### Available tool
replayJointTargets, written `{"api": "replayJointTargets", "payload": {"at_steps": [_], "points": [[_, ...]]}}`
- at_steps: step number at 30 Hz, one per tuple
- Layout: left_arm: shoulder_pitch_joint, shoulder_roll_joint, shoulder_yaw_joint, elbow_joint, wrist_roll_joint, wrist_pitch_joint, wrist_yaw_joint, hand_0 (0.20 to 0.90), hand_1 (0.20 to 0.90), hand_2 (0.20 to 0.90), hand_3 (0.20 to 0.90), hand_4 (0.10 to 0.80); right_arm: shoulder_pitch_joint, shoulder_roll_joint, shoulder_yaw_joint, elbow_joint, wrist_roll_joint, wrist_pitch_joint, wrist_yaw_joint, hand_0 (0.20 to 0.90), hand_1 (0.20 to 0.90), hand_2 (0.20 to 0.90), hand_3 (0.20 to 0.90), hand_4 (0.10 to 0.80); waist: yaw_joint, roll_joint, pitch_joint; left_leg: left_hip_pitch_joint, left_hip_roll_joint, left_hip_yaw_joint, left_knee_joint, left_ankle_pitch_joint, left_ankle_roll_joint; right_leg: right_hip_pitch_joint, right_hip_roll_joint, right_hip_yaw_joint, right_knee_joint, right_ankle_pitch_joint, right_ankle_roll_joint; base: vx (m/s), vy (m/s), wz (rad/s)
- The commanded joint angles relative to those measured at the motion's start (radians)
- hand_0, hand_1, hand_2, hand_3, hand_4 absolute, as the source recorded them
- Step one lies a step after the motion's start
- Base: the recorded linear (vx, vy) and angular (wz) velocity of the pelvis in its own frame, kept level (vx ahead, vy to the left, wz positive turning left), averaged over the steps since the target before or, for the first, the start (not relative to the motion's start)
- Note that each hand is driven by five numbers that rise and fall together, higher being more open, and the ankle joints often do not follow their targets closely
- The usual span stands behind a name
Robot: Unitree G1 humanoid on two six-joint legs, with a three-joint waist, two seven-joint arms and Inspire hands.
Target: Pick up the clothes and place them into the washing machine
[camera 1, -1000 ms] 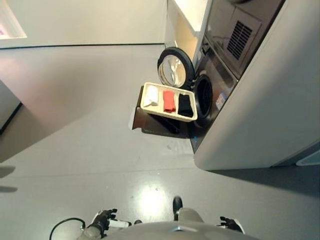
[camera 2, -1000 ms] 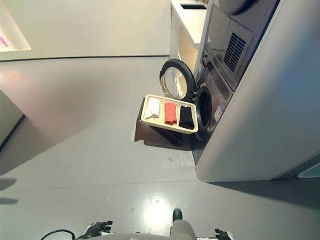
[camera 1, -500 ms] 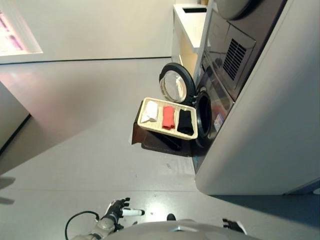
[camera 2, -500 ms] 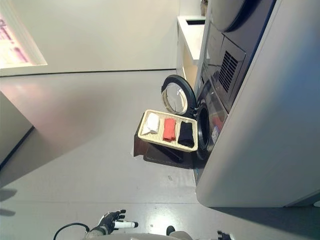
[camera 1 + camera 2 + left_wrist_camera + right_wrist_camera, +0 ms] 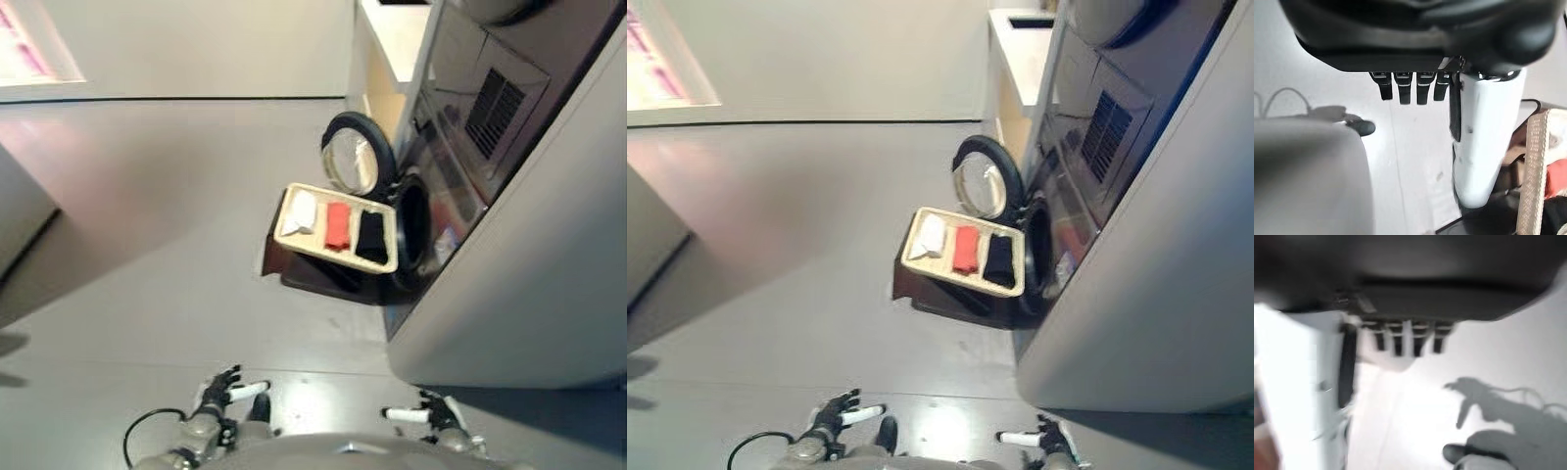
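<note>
A shallow wicker basket (image 5: 287, 231) rests on a low dark brown box (image 5: 318, 275) beside the washing machine (image 5: 446, 211). In it lie a white cloth (image 5: 304, 210), a red cloth (image 5: 338, 224) and a black cloth (image 5: 371, 235). The machine's round door (image 5: 359, 168) stands open next to its dark drum opening (image 5: 413, 228). My left hand (image 5: 217, 395) and right hand (image 5: 431, 409) hang low and far from the basket, both open and empty. The basket's rim also shows in the left wrist view (image 5: 1533, 171).
A tall grey appliance stack (image 5: 529, 245) with a vent grille (image 5: 497, 103) fills the right side. A white counter (image 5: 397, 34) stands behind the machine. Wide grey floor (image 5: 167, 196) lies between me and the basket. A grey cabinet corner (image 5: 20, 211) is at the left.
The camera has shifted, and the basket and machine now appear slightly nearer. Both hands have come further into view at the bottom, still open and empty.
</note>
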Motion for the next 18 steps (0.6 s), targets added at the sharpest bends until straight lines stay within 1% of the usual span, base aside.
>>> {"api": "replayJointTargets", "payload": {"at_steps": [1,3,4,5,7,8,9,10,11,12,14,15,16,17,18], "points": [[0.010,0.073,0.013,0.027,0.039,-0.023,0.018,0.900,0.900,0.900,0.900,0.800,0.025,-0.022,-0.010,-0.059,0.038,-0.034,-0.013,0.900,0.900,0.900,0.900,0.800,-0.020,-0.055,-0.019,-0.114,-0.063,0.000,0.098,-0.031,0.004,0.164,-0.135,-0.015,0.055,0.261,0.110,0.235,0.186,-0.83],[-0.005,0.088,0.011,0.022,0.039,-0.026,0.016,0.900,0.900,0.900,0.900,0.800,0.025,-0.021,-0.014,-0.066,0.044,-0.036,-0.012,0.900,0.900,0.900,0.900,0.800,-0.038,-0.038,0.000,-0.074,-0.066,0.010,0.093,-0.056,0.022,0.090,-0.116,-0.059,0.182,0.307,0.112,0.229,0.234,-0.45],[-0.009,0.092,0.013,0.022,0.038,-0.024,0.013,0.900,0.900,0.900,0.900,0.800,0.028,-0.021,-0.019,-0.064,0.044,-0.033,-0.012,0.900,0.900,0.900,0.900,0.800,-0.043,-0.031,0.005,-0.053,-0.065,0.017,0.089,-0.070,0.027,0.060,-0.125,-0.099,0.216,0.309,0.109,0.260,0.260,-0.26],[-0.013,0.095,0.014,0.024,0.037,-0.023,0.010,0.900,0.900,0.900,0.900,0.800,0.032,-0.019,-0.023,-0.064,0.040,-0.031,-0.011,0.900,0.900,0.900,0.900,0.800,-0.051,-0.020,0.008,-0.023,-0.063,0.026,0.080,-0.082,0.030,0.020,-0.137,-0.149,0.223,0.303,0.104,0.279,0.217,-0.26],[-0.011,0.092,0.018,0.025,0.036,-0.023,0.000,0.900,0.900,0.900,0.900,0.800,0.044,-0.017,-0.031,-0.062,0.039,-0.028,-0.007,0.900,0.900,0.900,0.900,0.800,-0.068,-0.011,0.008,0.034,-0.067,0.023,0.059,-0.106,0.027,-0.026,-0.149,-0.219,0.172,0.249,0.090,0.265,0.136,-0.20],[-0.010,0.092,0.018,0.025,0.036,-0.023,0.000,0.900,0.900,0.900,0.900,0.800,0.045,-0.017,-0.031,-0.062,0.039,-0.028,-0.007,0.900,0.900,0.900,0.900,0.800,-0.072,-0.013,0.011,0.039,-0.070,0.019,0.059,-0.108,0.026,-0.021,-0.152,-0.222,0.176,0.243,0.090,0.377,0.071,-0.02],[-0.006,0.079,0.018,0.023,0.046,-0.027,-0.012,0.900,0.900,0.900,0.900,0.800,0.057,-0.020,-0.039,-0.053,0.034,-0.027,-0.001,0.900,0.900,0.900,0.900,0.800,-0.091,-0.014,0.011,0.088,-0.087,0.004,0.043,-0.140,0.019,-0.051,-0.154,-0.269,0.049,0.209,0.081,0.376,0.030,0.00],[-0.005,0.075,0.016,0.025,0.051,-0.030,-0.015,0.900,0.900,0.900,0.900,0.800,0.061,-0.020,-0.043,-0.048,0.033,-0.027,0.000,0.900,0.900,0.900,0.900,0.800,-0.101,-0.021,0.013,0.111,-0.099,-0.003,0.038,-0.156,0.018,-0.064,-0.154,-0.272,-0.017,0.225,0.083,0.509,0.031,0.02],[-0.004,0.069,0.009,0.027,0.056,-0.033,-0.019,0.900,0.900,0.900,0.900,0.800,0.063,-0.019,-0.045,-0.045,0.029,-0.024,0.001,0.900,0.900,0.900,0.900,0.800,-0.112,-0.033,0.010,0.134,-0.118,-0.013,0.030,-0.171,0.019,-0.093,-0.153,-0.262,-0.103,0.255,0.086,0.422,0.000,0.03],[-0.003,0.061,0.000,0.027,0.061,-0.035,-0.022,0.900,0.900,0.900,0.900,0.800,0.068,-0.021,-0.047,-0.039,0.025,-0.023,0.004,0.900,0.900,0.900,0.900,0.800,-0.128,-0.041,0.014,0.172,-0.134,-0.030,0.017,-0.192,0.021,-0.125,-0.150,-0.250,-0.185,0.300,0.090,0.423,-0.004,0.12],[-0.003,0.056,-0.009,0.037,0.065,-0.040,-0.023,0.900,0.900,0.900,0.900,0.800,0.071,-0.020,-0.056,-0.040,0.019,-0.019,0.007,0.900,0.900,0.900,0.900,0.800,-0.147,-0.043,0.023,0.226,-0.138,-0.049,-0.004,-0.217,0.018,-0.154,-0.148,-0.244,-0.280,0.358,0.104,0.395,-0.007,0.34],[-0.001,0.051,-0.013,0.041,0.066,-0.040,-0.026,0.900,0.900,0.900,0.900,0.800,0.075,-0.018,-0.058,-0.043,0.012,-0.017,0.010,0.900,0.900,0.900,0.900,0.800,-0.153,-0.038,0.027,0.251,-0.135,-0.057,-0.016,-0.229,0.016,-0.174,-0.148,-0.258,-0.310,0.379,0.112,0.389,-0.021,0.51],[0.003,0.047,-0.015,0.041,0.063,-0.040,-0.027,0.900,0.900,0.900,0.900,0.800,0.079,-0.017,-0.060,-0.046,0.006,-0.015,0.011,0.900,0.900,0.900,0.900,0.800,-0.158,-0.035,0.027,0.275,-0.135,-0.062,-0.025,-0.242,0.014,-0.194,-0.152,-0.287,-0.327,0.394,0.118,0.385,-0.038,0.50],[0.007,0.044,-0.015,0.041,0.065,-0.039,-0.026,0.900,0.900,0.900,0.900,0.800,0.081,-0.017,-0.061,-0.050,0.000,-0.012,0.014,0.900,0.900,0.900,0.900,0.800,-0.162,-0.032,0.024,0.304,-0.134,-0.067,-0.038,-0.255,0.011,-0.206,-0.152,-0.317,-0.331,0.403,0.121,0.372,-0.051,0.50],[0.011,0.040,-0.015,0.041,0.065,-0.039,-0.028,0.900,0.900,0.900,0.900,0.800,0.085,-0.017,-0.063,-0.052,-0.002,-0.012,0.016,0.900,0.900,0.900,0.900,0.800,-0.169,-0.031,0.020,0.324,-0.132,-0.075,-0.043,-0.266,0.009,-0.208,-0.150,-0.325,-0.325,0.412,0.119,0.358,-0.065,0.53]]}}
